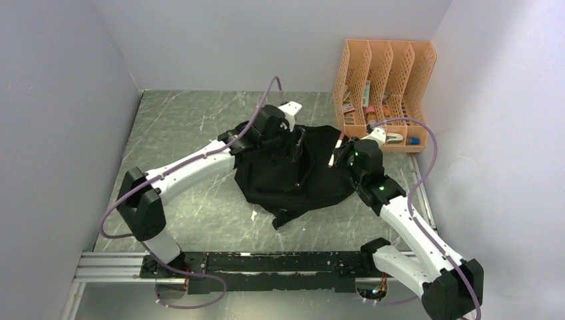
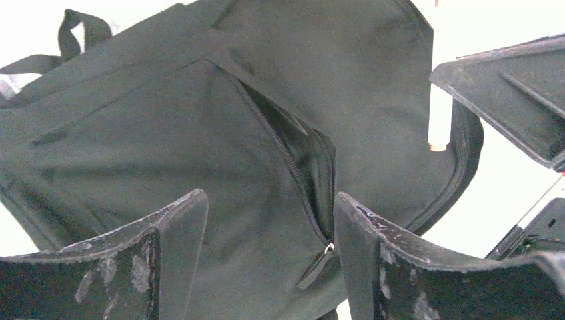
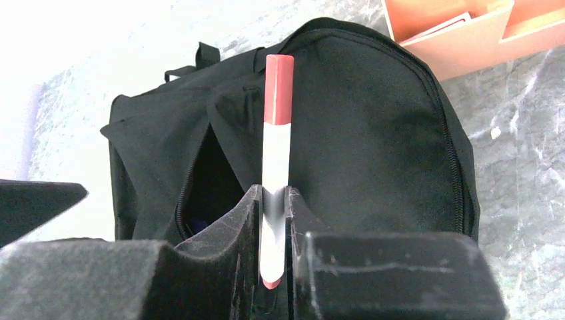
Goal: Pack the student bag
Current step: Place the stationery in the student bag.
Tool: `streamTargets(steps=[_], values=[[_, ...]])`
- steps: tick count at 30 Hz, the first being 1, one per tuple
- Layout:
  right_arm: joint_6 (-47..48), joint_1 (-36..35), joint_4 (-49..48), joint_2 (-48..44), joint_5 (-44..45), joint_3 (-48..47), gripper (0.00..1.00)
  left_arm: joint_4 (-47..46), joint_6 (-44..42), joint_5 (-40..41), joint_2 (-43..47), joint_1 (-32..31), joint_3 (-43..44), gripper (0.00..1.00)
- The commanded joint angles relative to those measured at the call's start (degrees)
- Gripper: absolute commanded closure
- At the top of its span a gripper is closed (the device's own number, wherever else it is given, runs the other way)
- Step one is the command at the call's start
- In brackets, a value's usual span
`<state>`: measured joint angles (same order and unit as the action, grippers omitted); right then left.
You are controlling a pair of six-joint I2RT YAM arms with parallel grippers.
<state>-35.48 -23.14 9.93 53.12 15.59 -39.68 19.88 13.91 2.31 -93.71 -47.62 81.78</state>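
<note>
The student bag [image 1: 293, 177] lies flat mid-table, black and soft, its zipper opening [image 2: 303, 157] gaping. My left gripper [image 1: 294, 148] hovers over the bag's upper middle with its jaws open. In the left wrist view its fingers [image 2: 176, 223] straddle bare fabric, and the zipper pull [image 2: 326, 251] sits beside the right finger. My right gripper [image 3: 273, 200] is shut on a white marker [image 3: 276, 160] with a red cap. The marker points toward the bag [image 3: 373, 147], beside the dark opening [image 3: 213, 177]. Seen from above, the marker [image 1: 335, 149] is at the bag's right edge.
An orange slotted file organiser [image 1: 384, 87] holding several small items stands at the back right, close behind my right gripper [image 1: 341, 156]. Its corner [image 3: 453, 37] shows in the right wrist view. Grey walls enclose the marble tabletop [image 1: 186, 133] on three sides.
</note>
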Motion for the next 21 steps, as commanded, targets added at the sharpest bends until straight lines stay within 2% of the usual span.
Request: streamTargets(steps=[1, 13, 21], values=[[-0.8, 1.5, 0.3, -1.4, -1.9, 0.4, 1.00, 0.2, -1.2, 3.5, -2.9, -2.7, 3.6, 0.26], [-0.5, 2.3, 0.0, -3.0, -3.6, 2.0, 1.00, 4.2, -4.3, 15.2, -12.4, -8.0, 10.8, 0.26], [-0.5, 2.5, 0.5, -4.2, -3.9, 2.6, 1.00, 5.5, -7.0, 21.0, -15.1, -9.6, 12.3, 0.30]])
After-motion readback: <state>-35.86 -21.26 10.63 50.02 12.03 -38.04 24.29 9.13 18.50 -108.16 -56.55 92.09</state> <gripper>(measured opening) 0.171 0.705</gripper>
